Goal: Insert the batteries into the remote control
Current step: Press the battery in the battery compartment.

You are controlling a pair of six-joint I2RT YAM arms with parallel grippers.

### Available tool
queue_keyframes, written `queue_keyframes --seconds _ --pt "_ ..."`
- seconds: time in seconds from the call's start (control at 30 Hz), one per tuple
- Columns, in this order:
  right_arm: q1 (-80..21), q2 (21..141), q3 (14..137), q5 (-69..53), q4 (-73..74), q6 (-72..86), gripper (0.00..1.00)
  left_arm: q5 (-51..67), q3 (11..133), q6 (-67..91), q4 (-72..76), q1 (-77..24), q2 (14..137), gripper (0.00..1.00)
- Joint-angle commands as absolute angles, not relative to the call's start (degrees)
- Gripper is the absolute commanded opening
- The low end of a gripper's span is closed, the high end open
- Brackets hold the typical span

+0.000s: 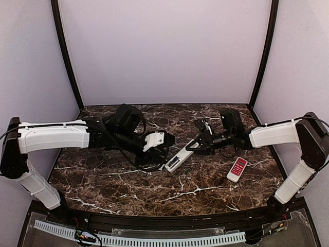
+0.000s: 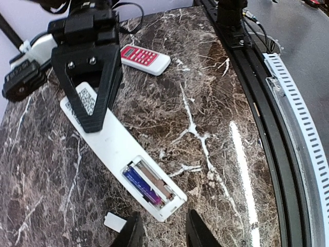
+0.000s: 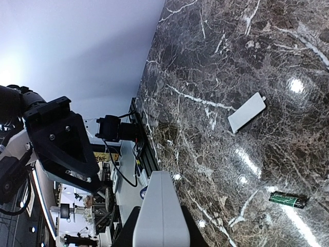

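White remote control [image 2: 115,141] bears a QR label [image 2: 87,98], text unreadable.

A robotics lab booth: marbled tabletop [image 1: 154,190] boxed by plain pale walls [image 1: 164,46], cable track [image 1: 154,240] in front

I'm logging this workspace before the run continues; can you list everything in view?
remote control: 1, white, back up, compartment open, table centre
batteries: 2; bluish one in that compartment, dark one loose on the table
battery cover: 1, white, flat on the table
red-and-white remote: 1, table's right side
table: 1, dark marble
left arm: 1, white-black, jaws open and empty near the compartment
right arm: 1, white-black, jaws shut on the remote control
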State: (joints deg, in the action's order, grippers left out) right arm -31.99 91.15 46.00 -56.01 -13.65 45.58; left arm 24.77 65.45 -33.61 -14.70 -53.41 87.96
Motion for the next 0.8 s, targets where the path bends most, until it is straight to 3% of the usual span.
queue_keyframes --seconds 0.0,0.77 --pt "-32.6 90.6 49.0 -60.4 -3.1 38.2 0.00 29.5 63.8 -42.1 -14.9 -53.7 84.2 0.29" --pt "-36.7 94.7 53.4 -63.4 6.9 33.9 0.00 28.4 69.4 -45.4 -14.9 -59.0 92.4 0.31"
